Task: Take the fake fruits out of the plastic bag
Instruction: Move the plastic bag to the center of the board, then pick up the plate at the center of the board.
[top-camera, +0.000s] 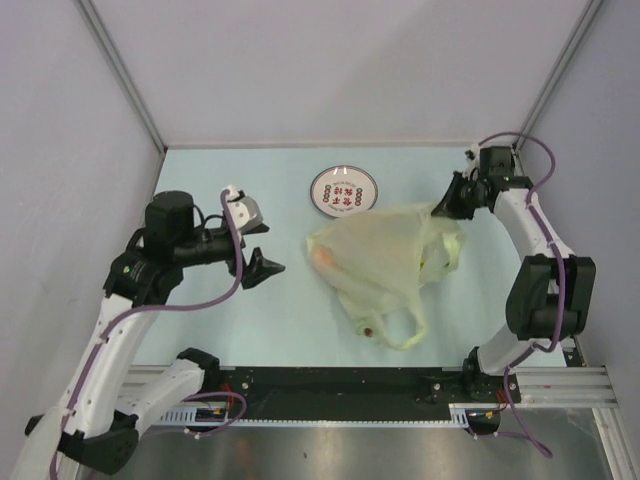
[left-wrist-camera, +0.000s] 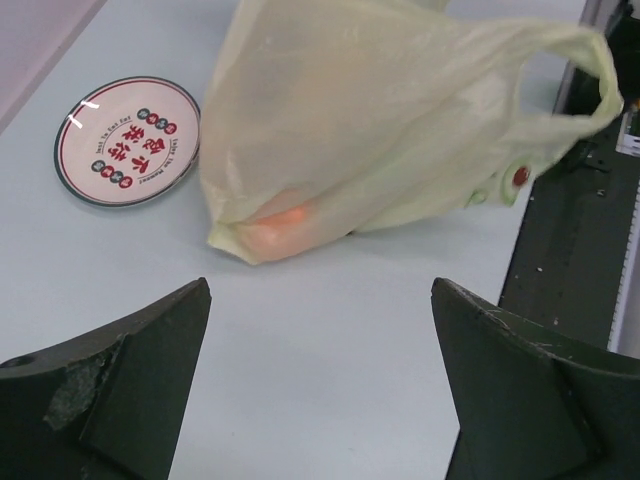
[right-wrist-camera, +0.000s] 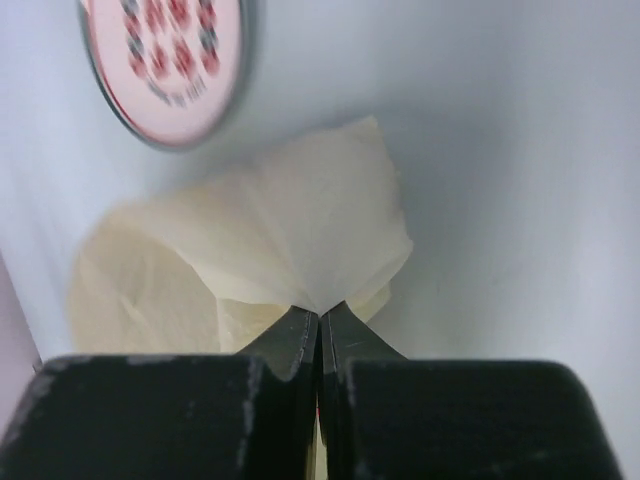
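The pale yellowish plastic bag (top-camera: 385, 255) lies in the middle of the table, its handles toward the near edge. An orange fruit (top-camera: 323, 257) glows through its left end, also in the left wrist view (left-wrist-camera: 285, 222); a dark red fruit (top-camera: 368, 329) shows by the near handle. Yellow shapes show through its right side. My right gripper (top-camera: 440, 209) is shut on the bag's far right corner (right-wrist-camera: 320, 250), holding it pinched up. My left gripper (top-camera: 258, 247) is open and empty, left of the bag, its fingers (left-wrist-camera: 120, 390) apart over bare table.
A round white plate (top-camera: 344, 190) with red marks sits behind the bag, also in the left wrist view (left-wrist-camera: 127, 140) and the right wrist view (right-wrist-camera: 165, 65). Grey walls enclose the table. A black rail (top-camera: 340, 385) runs along the near edge.
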